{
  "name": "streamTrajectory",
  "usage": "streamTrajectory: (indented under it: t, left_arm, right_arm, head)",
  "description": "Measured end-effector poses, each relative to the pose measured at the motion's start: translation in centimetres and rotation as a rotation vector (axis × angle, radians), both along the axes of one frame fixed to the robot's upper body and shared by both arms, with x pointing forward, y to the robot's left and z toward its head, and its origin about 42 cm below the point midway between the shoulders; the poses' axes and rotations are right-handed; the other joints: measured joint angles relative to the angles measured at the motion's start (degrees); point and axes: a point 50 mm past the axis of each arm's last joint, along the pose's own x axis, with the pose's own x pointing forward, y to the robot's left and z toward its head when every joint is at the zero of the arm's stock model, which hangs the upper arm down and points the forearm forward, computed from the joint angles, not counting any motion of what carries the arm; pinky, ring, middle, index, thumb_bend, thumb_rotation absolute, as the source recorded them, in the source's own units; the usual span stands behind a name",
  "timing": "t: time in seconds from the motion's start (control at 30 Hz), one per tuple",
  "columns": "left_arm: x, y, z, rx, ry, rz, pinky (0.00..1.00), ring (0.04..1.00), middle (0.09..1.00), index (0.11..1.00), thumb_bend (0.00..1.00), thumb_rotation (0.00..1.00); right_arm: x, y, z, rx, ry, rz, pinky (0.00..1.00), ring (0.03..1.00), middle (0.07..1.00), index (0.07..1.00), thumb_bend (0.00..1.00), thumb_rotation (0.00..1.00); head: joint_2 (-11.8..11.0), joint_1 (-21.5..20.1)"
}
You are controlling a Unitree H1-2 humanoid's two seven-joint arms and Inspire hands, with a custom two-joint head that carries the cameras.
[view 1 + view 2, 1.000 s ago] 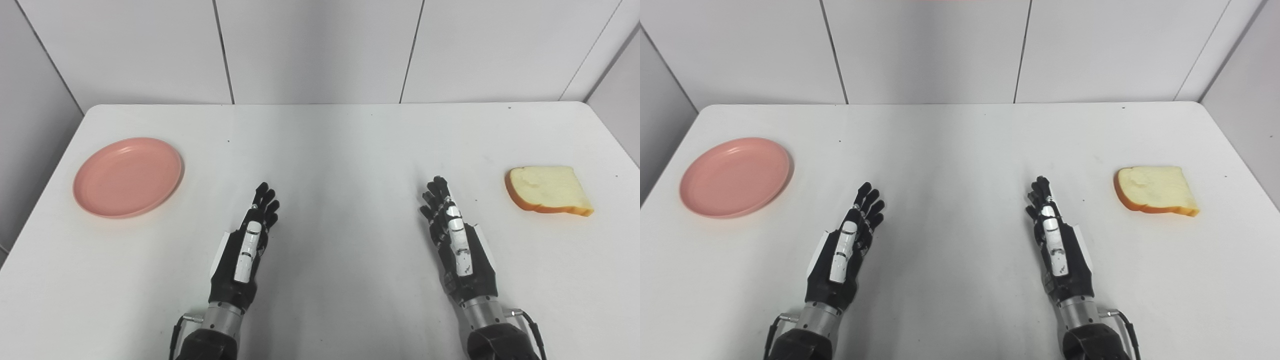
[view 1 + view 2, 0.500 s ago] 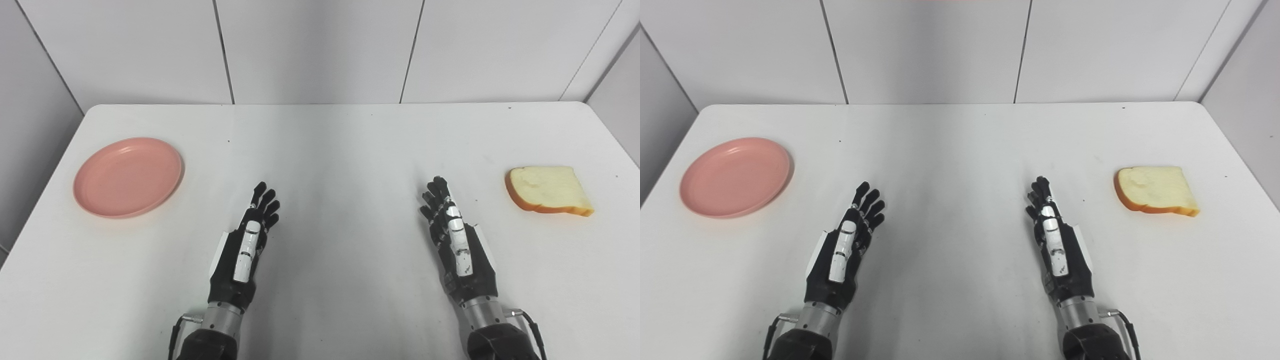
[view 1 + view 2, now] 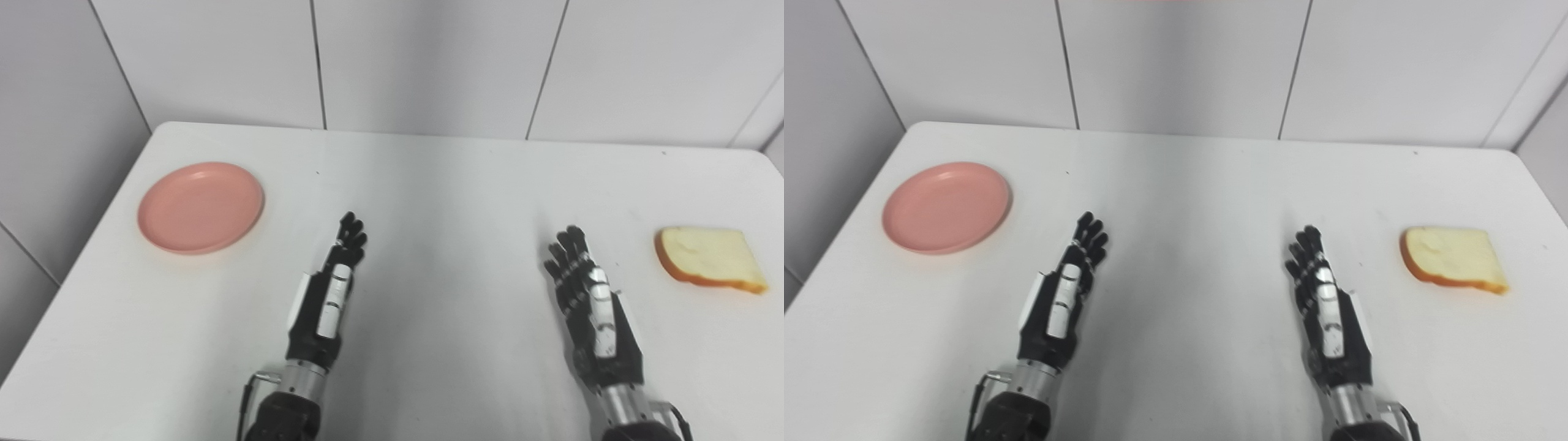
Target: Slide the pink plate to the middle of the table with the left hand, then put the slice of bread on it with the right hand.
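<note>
Left eye view: nothing started yet. Left robot hand (image 3: 334,278) sits low over the counter (image 3: 429,184) near its middle, fingers straight and loosely apart, holding nothing. Pink plate (image 3: 201,206) is at the far-left of the counter, well apart from that hand — so step one, the slide, is the one in hand. Next move likely calls for reaching left and forward, getting fingertips onto or behind the plate's far-left rim, then pushing it rightward toward center. Plate is round, shallow, low raised rim, smooth with a faint sheen; looks like plastic and should slide easily on the white matte top.

Right eye view: right robot hand (image 3: 1326,306) mirrors the left — extended, fingers slightly spread, empty, waiting. Slice of bread (image 3: 1453,267) lies flat at the right side, near the counter edge, apart from the hand. Pale crumb, orange-brown crust along the left and near edges, rounded at the left end, squarer at the right. Surface looks uniform, possibly a foam prop; cannot tell. Thin and flat, so it probably needs a pinch at an edge.
</note>
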Motion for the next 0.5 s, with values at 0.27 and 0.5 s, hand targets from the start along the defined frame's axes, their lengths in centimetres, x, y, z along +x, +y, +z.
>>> streamTrajectory:
  t: [0.27, 0.5]
  left_arm:
    - [0.3, -0.8, 0.0, 0.034, -0.004, -0.012, 0.96, 0.969, 0.983, 0.985, 0.47, 1.0]
    - [0.3, -0.8, 0.0, 0.032, -0.002, -0.006, 0.96, 0.977, 0.992, 0.994, 0.45, 1.0]
  right_arm:
    - [1.2, -0.8, 0.4, -0.026, -0.042, -0.002, 1.0, 1.0, 1.0, 1.0, 0.39, 1.0]
    - [1.3, -0.8, 0.4, -0.03, -0.046, -0.003, 1.0, 1.0, 1.0, 1.0, 0.39, 1.0]
  head:
    - [-0.7, -0.79]
    - [-0.09, -2.28]
